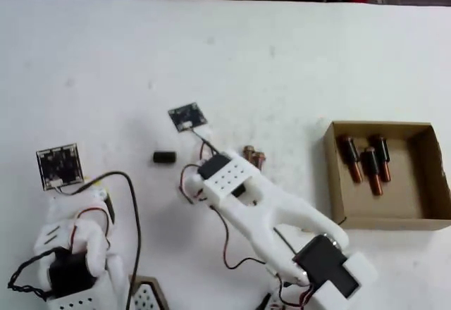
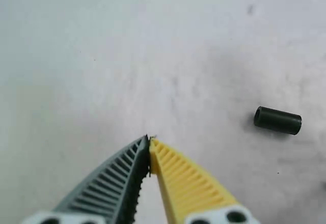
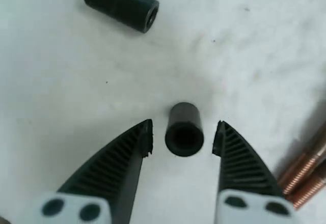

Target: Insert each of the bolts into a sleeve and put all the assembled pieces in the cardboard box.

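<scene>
My right gripper [image 3: 183, 138] is open, its fingers on either side of a black sleeve [image 3: 184, 130] that stands upright on the table with its open end toward the camera; neither finger touches it. A second black sleeve [image 3: 121, 4] lies farther out [image 1: 164, 157]. Two copper bolts [image 3: 305, 170] lie beside the right fingers [image 1: 254, 156]. My left gripper [image 2: 149, 145] is shut on nothing, low over bare table, with a black sleeve [image 2: 277, 120] off to one side. The cardboard box [image 1: 338, 183] at the right holds three assembled pieces [image 1: 366, 160].
The right arm [image 1: 268, 204] stretches from the front edge toward the table's middle. The left arm [image 1: 77, 246] sits folded at the front left with loose cables around it. The white table has free room at the back.
</scene>
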{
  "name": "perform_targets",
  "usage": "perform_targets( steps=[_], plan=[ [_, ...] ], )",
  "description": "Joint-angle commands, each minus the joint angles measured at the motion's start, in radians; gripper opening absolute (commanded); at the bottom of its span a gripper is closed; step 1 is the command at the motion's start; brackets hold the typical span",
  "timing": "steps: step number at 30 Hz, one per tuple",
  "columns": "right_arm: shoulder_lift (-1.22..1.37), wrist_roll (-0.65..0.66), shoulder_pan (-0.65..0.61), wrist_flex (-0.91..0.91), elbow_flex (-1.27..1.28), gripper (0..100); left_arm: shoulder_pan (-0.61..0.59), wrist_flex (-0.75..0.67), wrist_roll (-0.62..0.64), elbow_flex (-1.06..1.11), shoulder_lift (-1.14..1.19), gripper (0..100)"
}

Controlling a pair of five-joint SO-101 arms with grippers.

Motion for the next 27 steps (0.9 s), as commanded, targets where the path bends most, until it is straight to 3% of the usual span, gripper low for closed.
perform_targets(
  steps=[1,6,11,18,27],
  plan=[
    [-0.05,0.012,-0.007,-0.008,0.009,18.0,-0.005,-0.014,-0.002,-0.011,-0.004,2],
    [-0.05,0.012,-0.004,-0.016,0.009,17.1,-0.005,-0.012,-0.002,-0.009,-0.004,2],
    [-0.05,0.012,0.054,-0.077,0.008,7.1,-0.004,-0.018,-0.002,0.005,-0.004,2],
    [-0.051,0.014,0.09,-0.099,-0.021,6.8,-0.002,-0.018,-0.002,0.005,-0.004,2],
    [-0.048,0.138,0.088,-0.102,-0.054,7.0,-0.002,-0.018,-0.002,0.006,-0.004,2]
  ],
)
